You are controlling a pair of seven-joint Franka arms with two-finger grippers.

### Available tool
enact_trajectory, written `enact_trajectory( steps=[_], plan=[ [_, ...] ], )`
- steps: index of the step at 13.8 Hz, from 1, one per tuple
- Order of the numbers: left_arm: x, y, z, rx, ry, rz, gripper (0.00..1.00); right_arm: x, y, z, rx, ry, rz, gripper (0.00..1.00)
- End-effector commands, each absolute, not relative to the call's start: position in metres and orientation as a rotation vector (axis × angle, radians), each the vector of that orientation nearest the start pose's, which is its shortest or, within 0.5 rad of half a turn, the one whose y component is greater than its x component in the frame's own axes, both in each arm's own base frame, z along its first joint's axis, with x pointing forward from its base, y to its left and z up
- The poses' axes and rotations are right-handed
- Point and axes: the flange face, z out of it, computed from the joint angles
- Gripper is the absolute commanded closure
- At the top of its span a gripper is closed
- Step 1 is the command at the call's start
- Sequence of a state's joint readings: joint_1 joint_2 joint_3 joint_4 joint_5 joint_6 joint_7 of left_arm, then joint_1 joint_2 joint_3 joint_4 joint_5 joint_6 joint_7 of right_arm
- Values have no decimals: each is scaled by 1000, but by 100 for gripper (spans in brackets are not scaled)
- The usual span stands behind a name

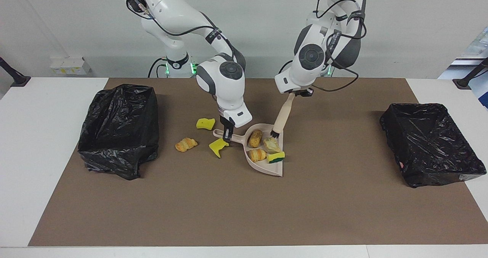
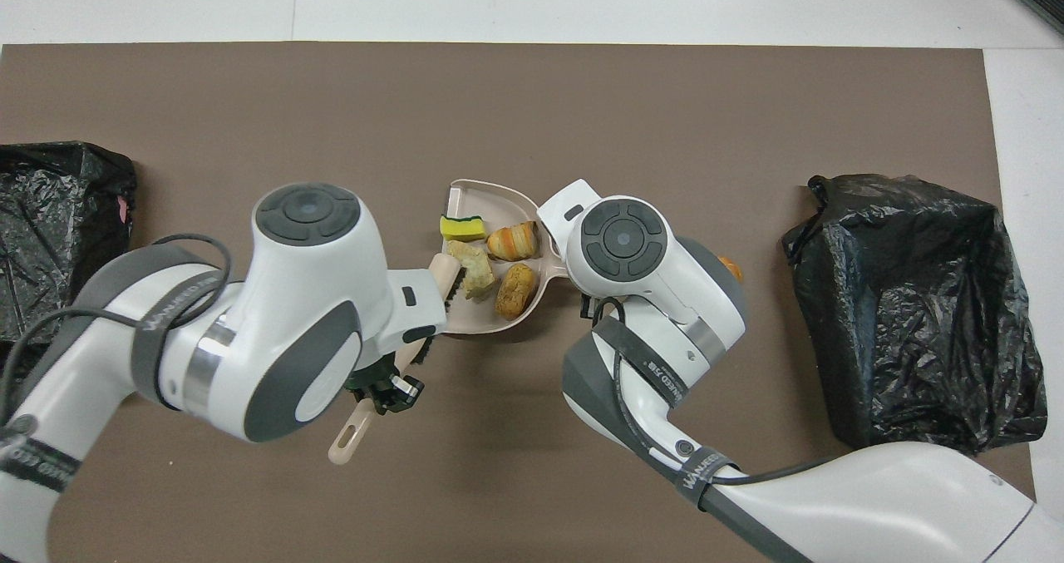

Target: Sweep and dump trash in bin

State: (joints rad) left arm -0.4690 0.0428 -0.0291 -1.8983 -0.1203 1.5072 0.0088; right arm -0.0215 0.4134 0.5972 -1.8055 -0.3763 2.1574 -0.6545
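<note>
Trash (image 1: pixel 263 147) in dustpan (image 1: pixel 271 167) held by right gripper (image 1: pixel 227 136), under left gripper's (image 1: pixel 298 93) clamped brush (image 1: pixel 281 117).

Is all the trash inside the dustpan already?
No, three scraps lie on the mat beside the dustpan, toward the right arm's end.

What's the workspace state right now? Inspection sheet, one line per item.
Surface: brown mat on a white table.
Job's things: four scraps in the dustpan; croissant and two yellow sponge pieces lie on the mat beside its handle.
Clutter: nothing seen.
Grippers: right gripper shut on the dustpan handle; left gripper shut on the brush, bristles in the pan.
Cables: black leads loop along both arms, off the mat.
Surroundings: black-lined bins at each end of the table.
</note>
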Motion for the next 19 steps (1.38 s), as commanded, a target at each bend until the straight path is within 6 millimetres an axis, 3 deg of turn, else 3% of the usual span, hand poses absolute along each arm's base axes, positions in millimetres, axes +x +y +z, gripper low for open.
enact_trajectory(
  steps=[1,3,7,10,13,14,16,19],
  plan=[
    [431,-241,476,-3016,521,712,100,564,306,363,-2470,-2058,-87,100],
    [420,-242,472,-3005,236,697,100,571,298,373,-2466,-2058,-111,100],
    [388,-235,446,-3052,139,577,100,603,253,415,-2418,-2034,-112,100],
    [356,-252,428,-3050,43,527,100,629,197,445,-2365,-2101,-80,100],
    [349,-257,415,-3078,49,564,100,646,134,460,-2318,-2108,-75,100],
    [345,-261,408,-3091,50,565,100,650,112,463,-2302,-2124,-67,100],
    [319,-287,396,-3086,144,542,100,656,68,465,-2304,-2120,-53,100],
    [293,-308,392,-3097,132,547,100,654,3,475,-2252,-2142,8,100]
  ],
)
